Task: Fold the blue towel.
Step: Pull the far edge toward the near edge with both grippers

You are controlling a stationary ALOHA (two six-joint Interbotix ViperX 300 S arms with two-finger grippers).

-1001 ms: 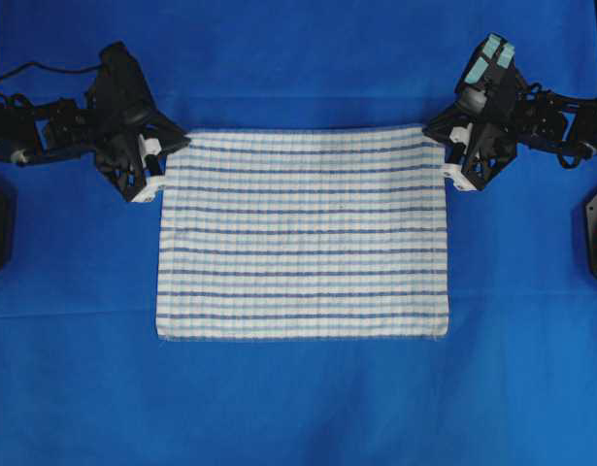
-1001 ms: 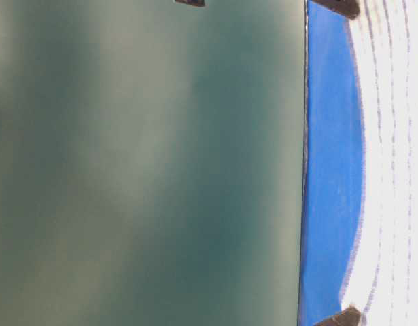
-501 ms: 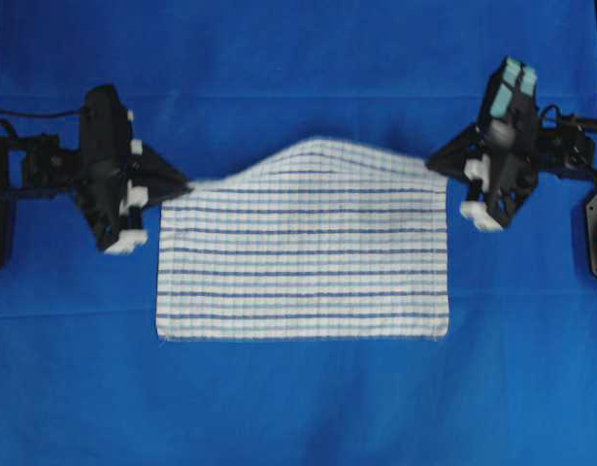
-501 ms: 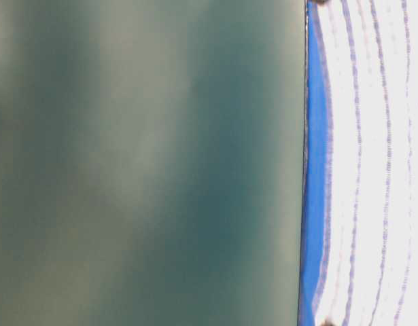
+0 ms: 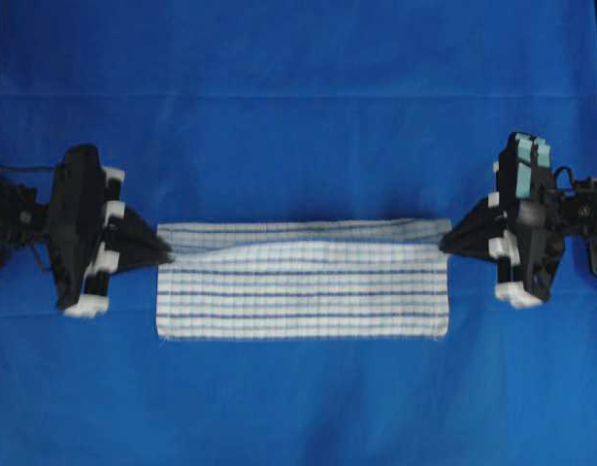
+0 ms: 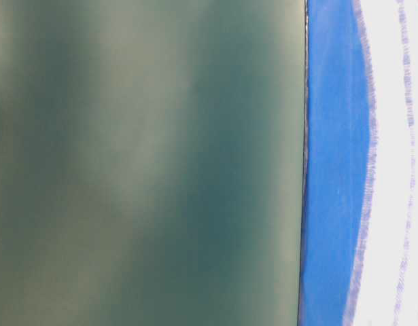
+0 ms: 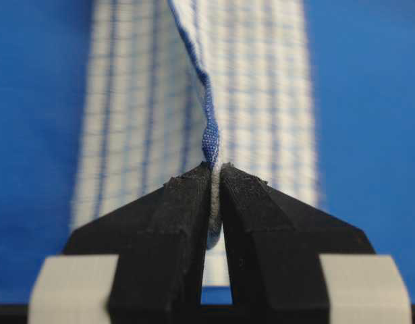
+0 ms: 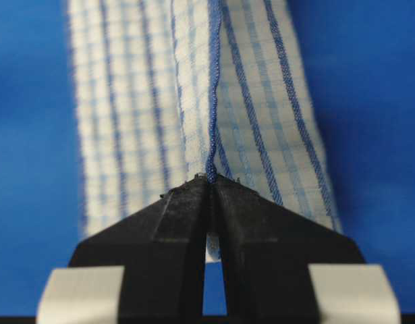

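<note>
1 rectangular white woven towel with thin dark-blue and pale-blue stripes (image 5: pixel 303 282) lies at the middle of the solid-blue table covering (image 5: pixel 298 107), partly doubled over: its far edge is lifted and drawn toward the near edge, so that from overhead it shows as a low, wide band with the raised layer sagging across its upper part. No brand, label or writing can be read on the cloth, the covering or the arms.

2 grippers hold it, 1 at each end. The black left gripper with white blocks on its fingers (image 5: pixel 167 254) is clenched on the towel's left corner; in the left wrist view (image 7: pixel 214 196) the hem stands pinched between the 2 black fingertips (image 7: pixel 187 202), the cloth rising from them in a twisted fold. The black right gripper with white blocks and pale-green pads on its body (image 5: pixel 444 243) grips the right corner likewise; its wrist view (image 8: pixel 210 192) shows the dark-blue hem caught between the tips.

The table-level view is mostly a blurred grey-green surface (image 6: pixel 147 163), with covering and towel edge at its right.
</note>
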